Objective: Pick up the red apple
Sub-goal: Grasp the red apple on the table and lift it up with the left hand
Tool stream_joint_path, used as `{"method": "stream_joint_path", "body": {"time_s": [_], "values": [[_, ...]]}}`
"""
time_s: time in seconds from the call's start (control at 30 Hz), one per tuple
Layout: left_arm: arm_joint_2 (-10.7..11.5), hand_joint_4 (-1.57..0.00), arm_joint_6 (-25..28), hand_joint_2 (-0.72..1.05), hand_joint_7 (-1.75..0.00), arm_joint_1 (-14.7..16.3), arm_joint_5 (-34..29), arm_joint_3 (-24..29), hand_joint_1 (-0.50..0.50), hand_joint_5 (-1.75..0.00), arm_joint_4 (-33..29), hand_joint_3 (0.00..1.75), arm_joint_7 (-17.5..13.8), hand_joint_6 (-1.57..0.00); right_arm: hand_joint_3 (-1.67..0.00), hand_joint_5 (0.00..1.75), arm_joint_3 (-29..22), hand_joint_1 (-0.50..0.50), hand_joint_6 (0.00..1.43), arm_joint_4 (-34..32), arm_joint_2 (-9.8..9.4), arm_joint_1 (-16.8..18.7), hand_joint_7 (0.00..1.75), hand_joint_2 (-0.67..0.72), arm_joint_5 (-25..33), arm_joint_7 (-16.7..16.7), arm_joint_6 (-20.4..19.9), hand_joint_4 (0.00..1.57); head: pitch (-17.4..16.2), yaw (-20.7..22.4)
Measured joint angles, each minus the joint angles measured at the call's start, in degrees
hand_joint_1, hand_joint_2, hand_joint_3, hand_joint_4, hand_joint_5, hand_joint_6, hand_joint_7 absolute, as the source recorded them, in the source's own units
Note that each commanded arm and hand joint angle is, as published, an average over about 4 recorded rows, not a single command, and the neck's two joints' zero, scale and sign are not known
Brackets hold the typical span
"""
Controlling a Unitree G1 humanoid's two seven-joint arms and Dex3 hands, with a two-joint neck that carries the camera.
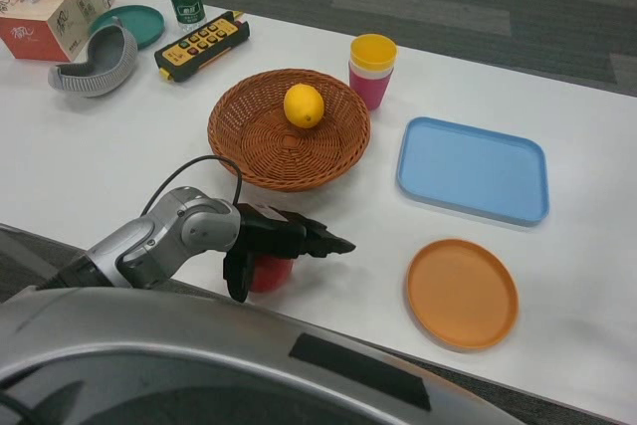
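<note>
White table [119, 146] fills the head view, with grey carpeted floor beyond its far edge; at the near left the left hand [274, 244] lies over the red apple [269, 273], its fingers stretched out above the fruit, which sits on the tabletop just near of the wicker basket [289, 131] holding a lemon [304, 106]. Right of the basket lie a blue tray [474, 169] and, nearer, an orange plate [462, 293], with stacked cups [371, 70] at the far side.
</note>
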Motion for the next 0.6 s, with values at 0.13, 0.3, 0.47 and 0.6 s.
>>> {"method": "stream_joint_path", "body": {"time_s": [0.13,0.3,0.47,0.6], "values": [[-0.3,0.00,-0.5,0.80,0.00,-0.5,0.0,0.0,0.50,0.00,0.9,0.00,0.0,0.00,0.00,0.00,0.0,-0.42,0.00,0.0,0.00,0.0,0.00,0.72,0.0,0.0,0.0,0.00,-0.1,-0.1],[-0.5,0.00,-0.7,0.76,0.00,-1.0,-0.2,0.1,0.50,0.00,1.9,0.00,0.0,0.00,0.00,0.00,-0.5,-0.42,0.00,0.0,-0.01,0.0,0.00,0.72,0.0,0.0,0.0,0.00,-0.3,0.0],[-0.5,0.00,-0.8,0.80,-0.03,-1.4,-0.5,0.1,0.50,0.00,2.4,0.00,0.0,0.00,0.00,0.00,-0.6,-0.42,0.00,0.0,-0.01,0.0,0.00,0.72,0.0,0.0,0.0,0.00,-0.5,0.1],[-0.6,0.00,-0.9,0.87,-0.07,-2.0,-0.9,0.1,0.50,0.00,3.2,0.00,0.0,0.00,0.00,0.00,-0.6,-0.42,0.00,0.0,-0.01,0.0,0.00,0.72,0.0,0.0,0.0,0.00,-0.5,0.2]]}}
